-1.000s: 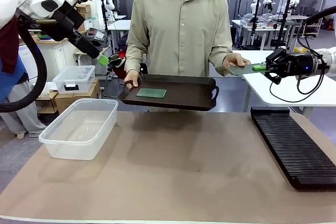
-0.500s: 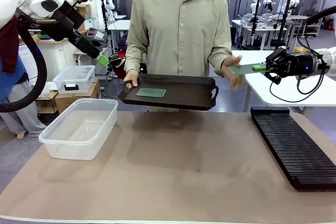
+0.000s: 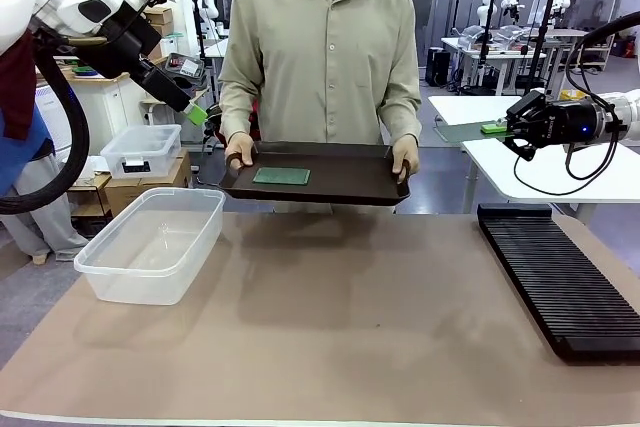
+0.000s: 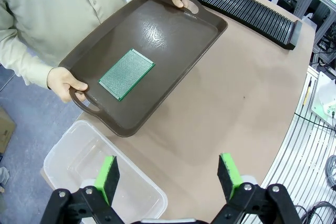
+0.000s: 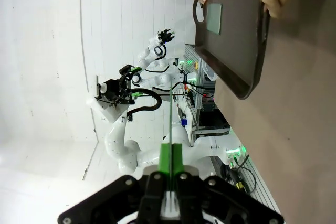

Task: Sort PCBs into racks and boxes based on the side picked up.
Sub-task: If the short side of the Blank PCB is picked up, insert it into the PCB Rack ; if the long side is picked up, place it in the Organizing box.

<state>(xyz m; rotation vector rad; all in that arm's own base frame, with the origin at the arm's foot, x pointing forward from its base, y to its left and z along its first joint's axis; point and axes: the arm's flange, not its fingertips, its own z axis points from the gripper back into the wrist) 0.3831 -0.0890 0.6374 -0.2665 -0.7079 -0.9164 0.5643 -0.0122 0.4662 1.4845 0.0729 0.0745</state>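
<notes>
Two boards. My right gripper point(image 3: 497, 128) is clamped on one PCB point(image 3: 460, 133) by its edge, raised near the rack point(image 3: 560, 282), likely for slotting. The other PCB point(image 3: 281, 176) lies on the person's tray point(image 3: 345, 185), offered to my left gripper point(image 4: 168, 174), jaws apart, near the tub point(image 3: 150, 247).

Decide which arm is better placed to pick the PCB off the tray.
Left. The left gripper is open, facing the PCB on the tray; the right gripper is shut on another PCB.
</notes>
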